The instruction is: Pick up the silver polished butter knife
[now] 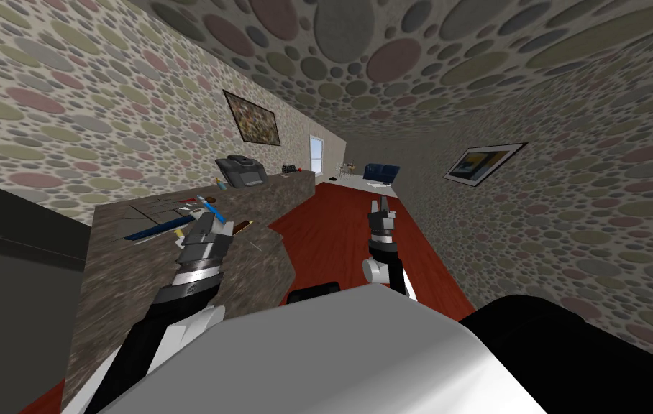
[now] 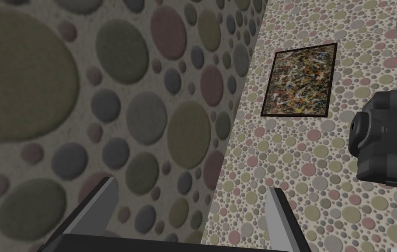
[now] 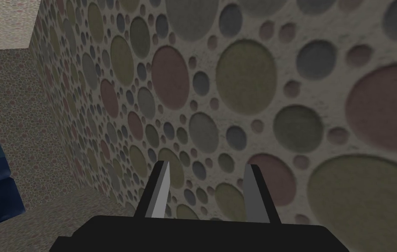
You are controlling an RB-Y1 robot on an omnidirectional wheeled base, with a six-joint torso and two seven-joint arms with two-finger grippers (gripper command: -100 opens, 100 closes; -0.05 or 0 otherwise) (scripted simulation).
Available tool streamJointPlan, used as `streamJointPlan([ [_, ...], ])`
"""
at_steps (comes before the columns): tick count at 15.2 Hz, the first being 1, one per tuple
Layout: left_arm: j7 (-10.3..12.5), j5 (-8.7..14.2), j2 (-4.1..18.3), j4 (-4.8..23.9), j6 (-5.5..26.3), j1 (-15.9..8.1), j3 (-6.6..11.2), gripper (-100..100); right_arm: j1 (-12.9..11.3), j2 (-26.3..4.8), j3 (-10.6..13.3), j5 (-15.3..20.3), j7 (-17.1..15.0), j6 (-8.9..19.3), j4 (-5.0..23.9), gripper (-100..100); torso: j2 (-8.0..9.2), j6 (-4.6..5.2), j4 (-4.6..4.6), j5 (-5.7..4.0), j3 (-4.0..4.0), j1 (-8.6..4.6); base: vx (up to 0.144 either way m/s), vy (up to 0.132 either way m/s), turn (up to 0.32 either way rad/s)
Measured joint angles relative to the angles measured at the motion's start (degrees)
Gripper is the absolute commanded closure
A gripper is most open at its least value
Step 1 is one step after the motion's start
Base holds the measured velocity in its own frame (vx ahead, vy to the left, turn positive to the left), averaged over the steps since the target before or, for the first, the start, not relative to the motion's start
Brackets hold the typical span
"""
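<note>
**Head view.** A mottled brown counter (image 1: 174,287) runs along the wall on my left side. My left gripper (image 1: 211,224) hangs above it. My right gripper (image 1: 381,210) is raised over the red floor (image 1: 339,237), at three o'clock from the left one and well apart from it.

A few thin grey utensils (image 1: 151,208) lie flat on the counter at ten o'clock from my left gripper. I cannot tell which of them is the butter knife. A long blue-handled tool (image 1: 156,230) lies slantwise at nine o'clock from the gripper, with one end passing just beside it. A dark grey appliance (image 1: 241,171) stands farther along the counter at one o'clock. A framed picture (image 1: 252,117) hangs on the wall above the appliance.

**Left wrist view.** My left gripper (image 2: 192,188) stands wide, with nothing between its fingers. It looks past the appliance (image 2: 390,144) and the framed picture (image 2: 300,81).

**Right wrist view.** My right gripper (image 3: 206,168) is narrowly parted and holds nothing.
</note>
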Motion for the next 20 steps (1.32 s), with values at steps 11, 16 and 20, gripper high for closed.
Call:
streamJointPlan([
  [11, -3.5, 7.8, 12.7, 6.4, 10.0, 3.6, 4.19, -100, 0.0, 0.0, 0.0, 0.0, 0.0, 0.0, 0.0, 0, -0.13, 0.0, -0.03, -0.02, -0.07, -0.08, -0.018, -0.02, -0.041],
  [16, -5.2, 10.9, 17.7, 9.1, 14.6, 5.7, 5.55, -100, 0.0, 0.0, 0.0, 0.0, 0.0, 0.0, 0.0, 0, -0.21, 0.0, -0.05, -0.03, -0.12, -0.11, 0.013, -0.035, -0.038],
  [20, -6.4, 13.0, 21.1, 11.5, 18.1, 5.8, 6.47, -100, 0.0, 0.0, 0.0, 0.0, 0.0, 0.0, 0.0, 0, -0.29, 0.01, -0.06, -0.02, -0.17, -0.1, 0.025, -0.03, -0.026],
])
